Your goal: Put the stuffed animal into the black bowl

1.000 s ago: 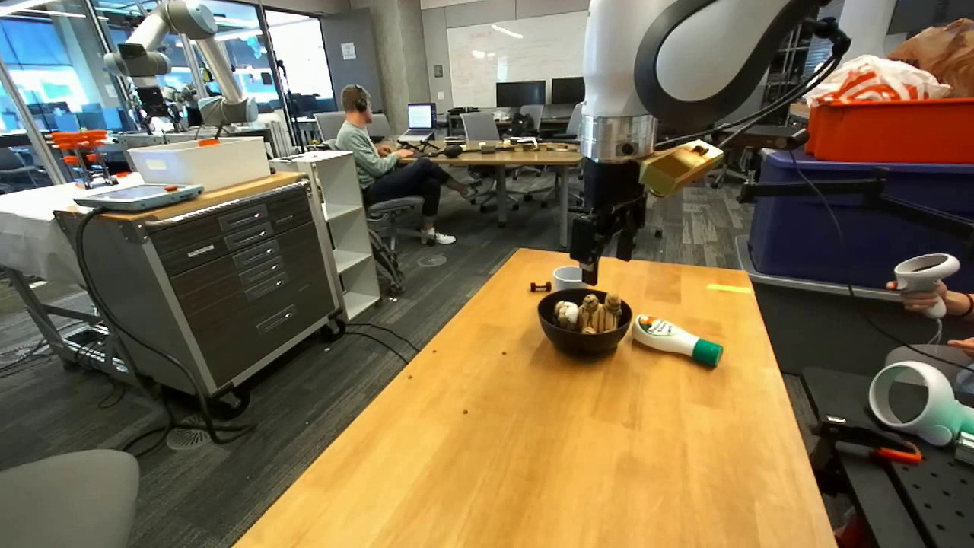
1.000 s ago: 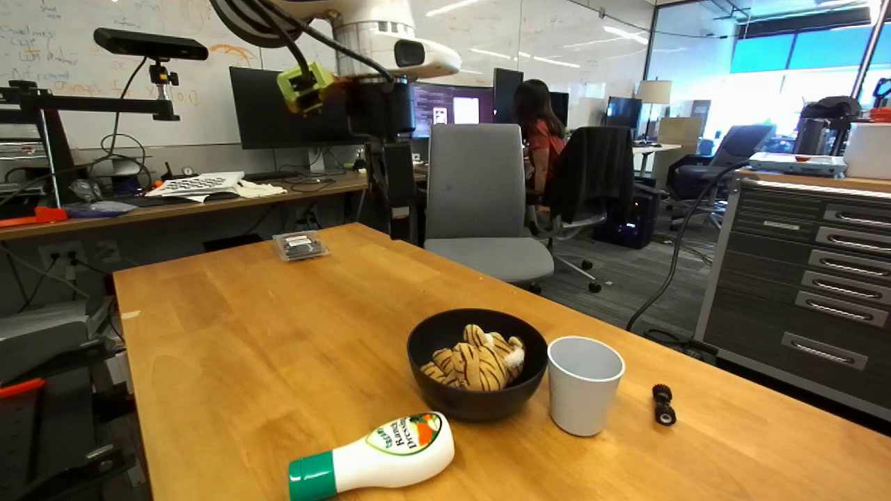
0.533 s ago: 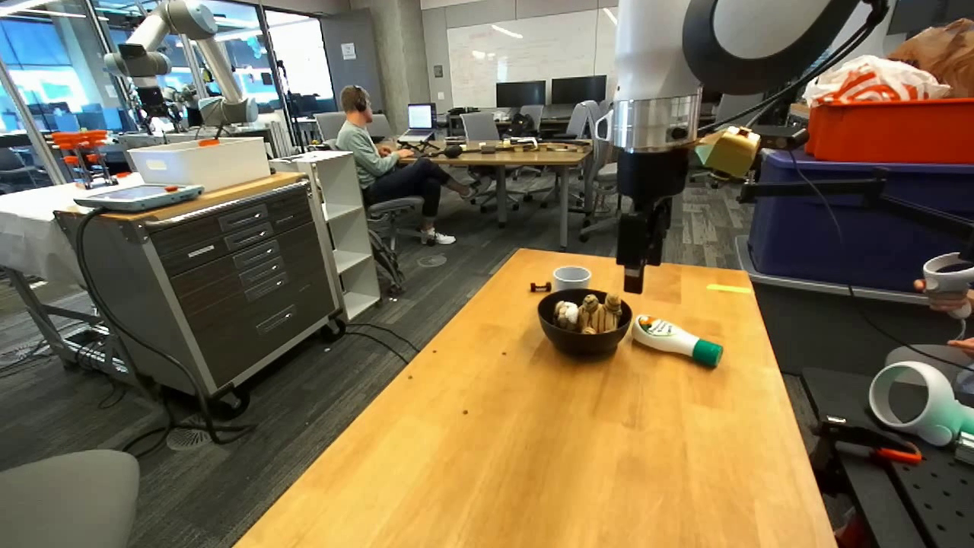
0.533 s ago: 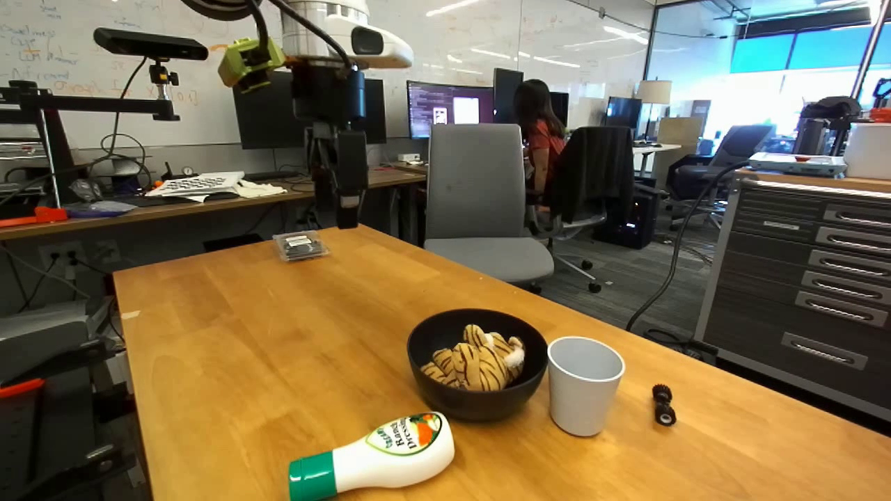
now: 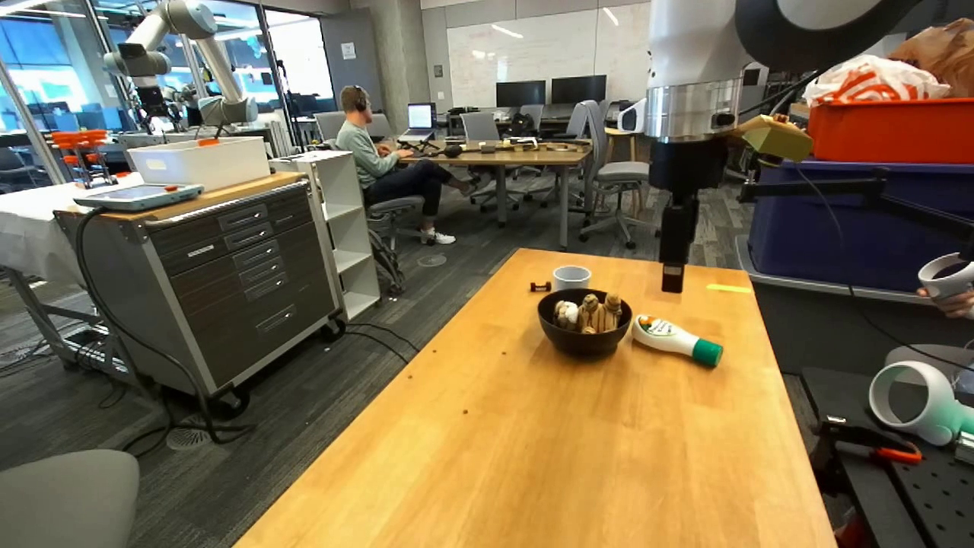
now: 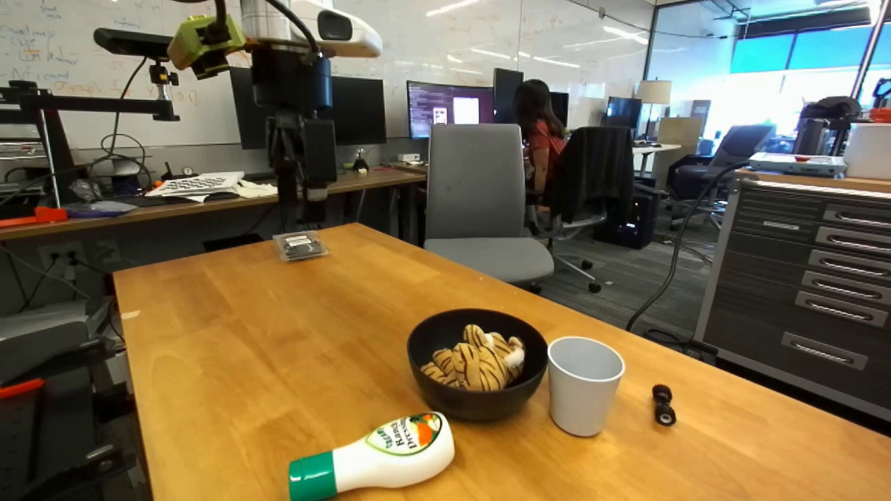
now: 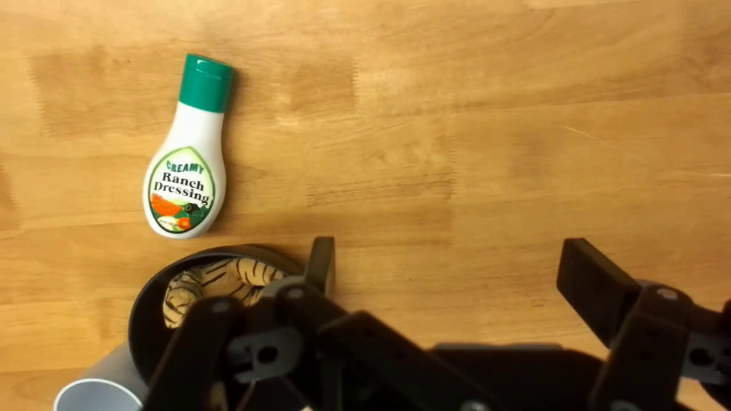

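Note:
The tan-and-brown striped stuffed animal lies inside the black bowl, seen in both exterior views (image 5: 599, 315) (image 6: 480, 363). The black bowl (image 5: 582, 346) stands upright on the table and also shows in an exterior view (image 6: 473, 405). In the wrist view, the stuffed animal (image 7: 223, 278) and bowl (image 7: 140, 319) are at lower left, partly hidden by a finger. My gripper (image 7: 448, 251) is open and empty, with bare wood between its fingers. It hangs above the table, off to the side of the bowl, in both exterior views (image 5: 673, 280) (image 6: 301, 209).
A white dressing bottle with green cap (image 5: 673, 339) lies beside the bowl. A grey-white cup (image 6: 583, 390) stands close against the bowl's other side. A small dark dumbbell-shaped piece (image 6: 663, 405) lies past the cup. A clear plastic package (image 6: 301, 246) lies at a table corner.
My gripper has moved sideways away from the bowl, rightward in one exterior picture and leftward in the other. The stuffed animal, bowl, bottle and cup have not moved.

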Action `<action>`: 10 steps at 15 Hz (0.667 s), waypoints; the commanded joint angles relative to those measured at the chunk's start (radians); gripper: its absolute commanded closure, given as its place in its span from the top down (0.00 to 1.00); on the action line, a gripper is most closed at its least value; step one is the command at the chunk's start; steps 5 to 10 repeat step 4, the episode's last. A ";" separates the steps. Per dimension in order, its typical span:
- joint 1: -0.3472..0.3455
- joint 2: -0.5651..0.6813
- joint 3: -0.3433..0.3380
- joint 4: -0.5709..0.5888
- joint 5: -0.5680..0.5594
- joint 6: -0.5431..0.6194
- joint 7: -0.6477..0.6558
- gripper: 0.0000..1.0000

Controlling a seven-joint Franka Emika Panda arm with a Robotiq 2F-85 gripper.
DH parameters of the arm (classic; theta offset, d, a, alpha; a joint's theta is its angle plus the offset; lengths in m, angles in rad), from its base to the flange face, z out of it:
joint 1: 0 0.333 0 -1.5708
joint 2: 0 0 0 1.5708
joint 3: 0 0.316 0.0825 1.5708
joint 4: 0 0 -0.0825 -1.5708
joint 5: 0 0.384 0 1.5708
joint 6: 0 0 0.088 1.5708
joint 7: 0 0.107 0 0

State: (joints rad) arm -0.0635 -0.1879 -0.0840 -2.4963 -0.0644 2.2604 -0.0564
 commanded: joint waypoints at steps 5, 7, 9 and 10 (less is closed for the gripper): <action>-0.003 -0.012 0.004 -0.010 -0.001 -0.003 -0.004 1.00; -0.003 -0.012 0.004 -0.010 -0.001 -0.003 -0.004 1.00; -0.003 -0.012 0.004 -0.010 -0.001 -0.003 -0.004 1.00; -0.003 -0.012 0.004 -0.010 -0.001 -0.003 -0.004 1.00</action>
